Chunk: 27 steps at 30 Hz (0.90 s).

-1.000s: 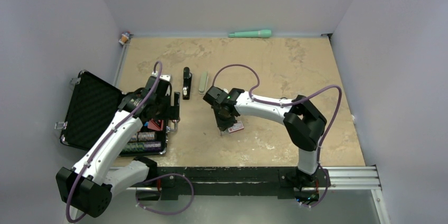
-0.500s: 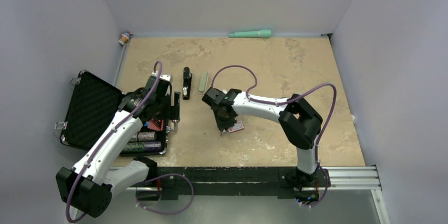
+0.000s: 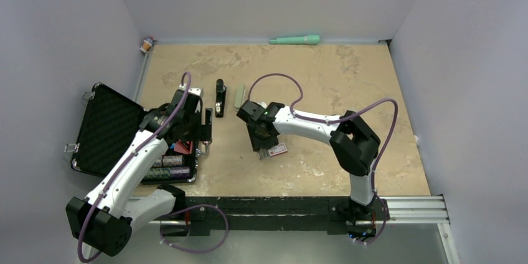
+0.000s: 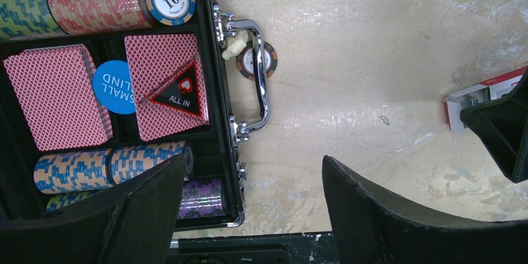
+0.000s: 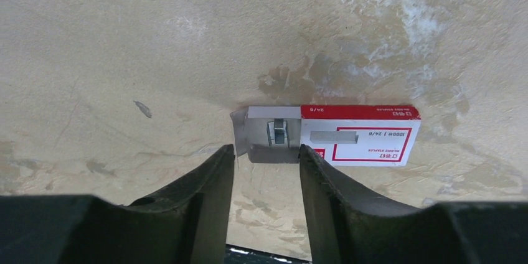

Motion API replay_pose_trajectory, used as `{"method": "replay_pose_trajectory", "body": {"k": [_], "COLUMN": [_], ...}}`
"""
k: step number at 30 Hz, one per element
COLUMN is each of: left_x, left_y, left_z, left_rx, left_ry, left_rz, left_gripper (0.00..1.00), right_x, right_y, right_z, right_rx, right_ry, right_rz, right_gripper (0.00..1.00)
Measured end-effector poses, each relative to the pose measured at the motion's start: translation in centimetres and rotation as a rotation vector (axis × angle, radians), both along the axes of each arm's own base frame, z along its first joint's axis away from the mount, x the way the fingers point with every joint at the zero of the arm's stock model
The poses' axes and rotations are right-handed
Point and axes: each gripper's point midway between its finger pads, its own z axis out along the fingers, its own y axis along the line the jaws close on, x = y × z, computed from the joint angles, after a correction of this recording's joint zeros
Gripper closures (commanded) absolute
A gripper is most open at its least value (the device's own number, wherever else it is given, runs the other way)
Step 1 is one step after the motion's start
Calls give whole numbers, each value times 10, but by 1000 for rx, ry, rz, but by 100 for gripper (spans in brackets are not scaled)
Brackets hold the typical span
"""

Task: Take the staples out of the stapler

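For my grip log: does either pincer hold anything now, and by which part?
Nothing is held. Both the left pincer and the right pincer stand open and empty; the staple box lies by the right one's fingertips, not gripped.

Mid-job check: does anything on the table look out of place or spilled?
Yes. One poker chip lies loose on the table under the handle of the open case, outside its racks. The staple box in front of the right gripper has its end flap folded open.
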Motion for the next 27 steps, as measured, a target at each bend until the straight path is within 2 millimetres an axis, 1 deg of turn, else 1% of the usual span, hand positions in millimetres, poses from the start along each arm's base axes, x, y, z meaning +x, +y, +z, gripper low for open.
{"method": "replay_pose_trajectory", "body": {"k": [2,6,9,11,13,16,18,21,25,27], "left_x": [0,0,0,0,0,0,0,0,-3,-8], "left_y": [0,0,0,0,0,0,1,2,-2,-9], "left_z": [0,0,0,0,0,0,1,4,9,6], "left_rx": [0,0,0,0,0,1,3,-2,-47,-96], "left_ry": [0,0,0,0,0,-2,-7,-22,-39,-34], "left_rz": [0,0,0,0,0,1,4,14,23,30], "left_gripper": [17,17,17,19,21,24,28,38,41,43], "right_x": [3,10,20,32,45,62,71,77,79,82], "right_y": [1,1,-3,-12,-24,-49,-63,-75,-91,-99], "right_z": [5,20,34,46,55,66,67,61,48,44], "right_rx": [2,27,58,91,121,147,150,140,124,113], "right_ry": [-10,-43,-66,-86,-106,-131,-143,-142,-119,-118], "right_rz": [-1,-13,-39,-73,-113,-177,-209,-225,-227,-231], "right_gripper": [45,45,45,47,49,51,52,54,56,57]}}
